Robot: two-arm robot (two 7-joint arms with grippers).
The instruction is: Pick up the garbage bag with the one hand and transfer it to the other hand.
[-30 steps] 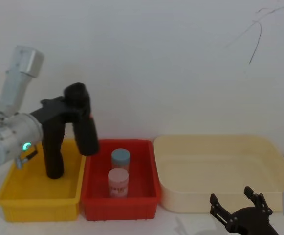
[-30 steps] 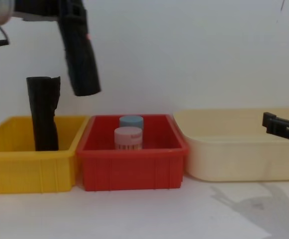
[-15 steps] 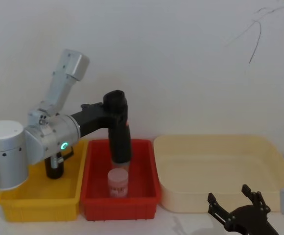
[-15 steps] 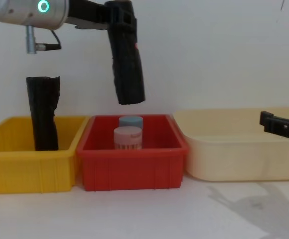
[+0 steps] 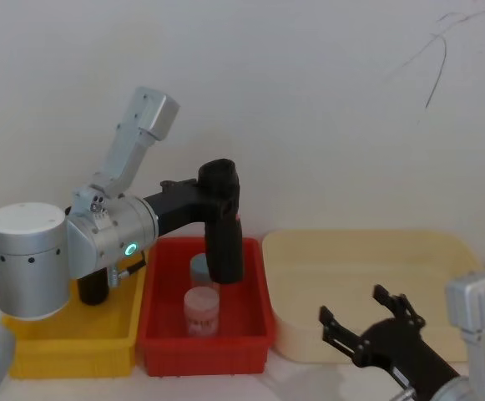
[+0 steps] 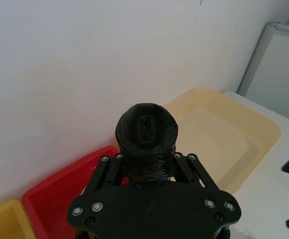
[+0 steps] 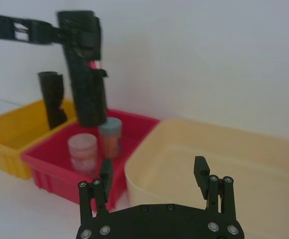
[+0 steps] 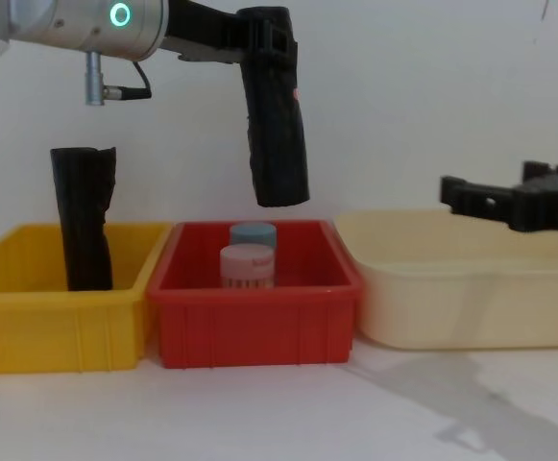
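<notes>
Chest view: garbage bag (image 8: 279,134) aloft over red bin (image 8: 254,327).
Left: ragged black roll (image 8: 84,221) upright in yellow bin (image 8: 58,322). Centre: left gripper (image 8: 269,34) clamped on garbage bag's upper end, bag near-upright, clear above two jars (image 8: 248,269) in red bin. Right: right gripper (image 8: 495,200) spread wide, empty, near cream tray (image 8: 451,312) rim.

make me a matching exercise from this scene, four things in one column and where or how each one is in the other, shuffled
Things
1. garbage bag
2. ragged-topped black roll
3. pink-capped jar
4. right gripper

Places or states
A. standing in the red bin
B. fingers open, empty, near the cream tray
C. held in the air by the left gripper
D. standing in the yellow bin

Pairs: 1-C, 2-D, 3-A, 4-B
</notes>
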